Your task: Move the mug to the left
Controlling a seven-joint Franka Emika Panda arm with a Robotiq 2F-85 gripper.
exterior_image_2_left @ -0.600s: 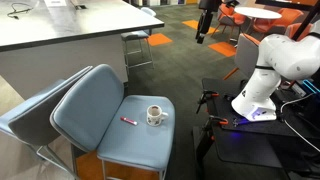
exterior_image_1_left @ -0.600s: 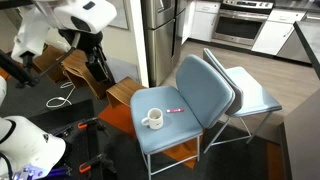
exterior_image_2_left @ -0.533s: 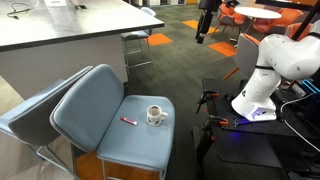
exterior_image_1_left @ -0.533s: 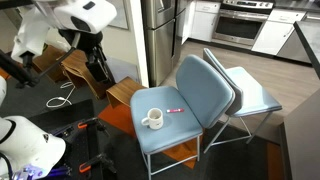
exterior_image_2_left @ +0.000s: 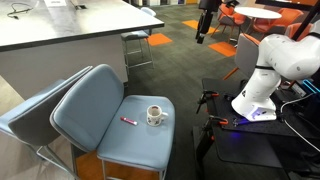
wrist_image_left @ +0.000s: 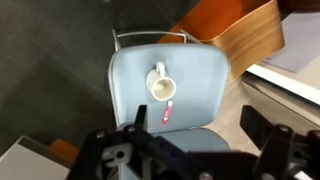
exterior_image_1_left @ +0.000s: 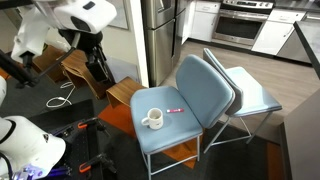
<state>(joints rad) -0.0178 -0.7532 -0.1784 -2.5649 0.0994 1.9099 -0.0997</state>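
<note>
— Mug [wrist_image_left: 160, 83] next. Where's your gripper?

— My gripper [wrist_image_left: 205, 150] hangs high above the chair. In the wrist view its two dark fingers sit well apart at the bottom edge with nothing between them, so it's spread wide and empty. In both exterior views it is well apart from the seat.

— And where does the mug sit?

— It's upright on the blue chair seat [wrist_image_left: 130, 80], roughly mid-seat, touching nothing else. A thin pink-red pen [wrist_image_left: 167, 115] lies flat just beside it, with a clear gap between them.

— How will it handle?

— I judge it stiff, light for this arm, and breakable. Glazed ceramic will be slick against the pads, and the padded seat under it looks soft, so a sideways shove could tip it rather than slide it. A drop onto the cushion is probably harmless. A roll off the edge onto the floor is the real risk.

— Where do you take hold?

— I'd go across the rim, one finger inside and one outside the wall, on the side away from the handle. From the wrist view the loop points toward the top of the picture, so I'd close across the opposite wall. Pinching the loop itself looks too fiddly from here.

— What does it look like?

— It's small, white and round, with a pale inside and a loop handle, and it's much smaller than the seat. Whether it holds anything I can't tell.
</note>
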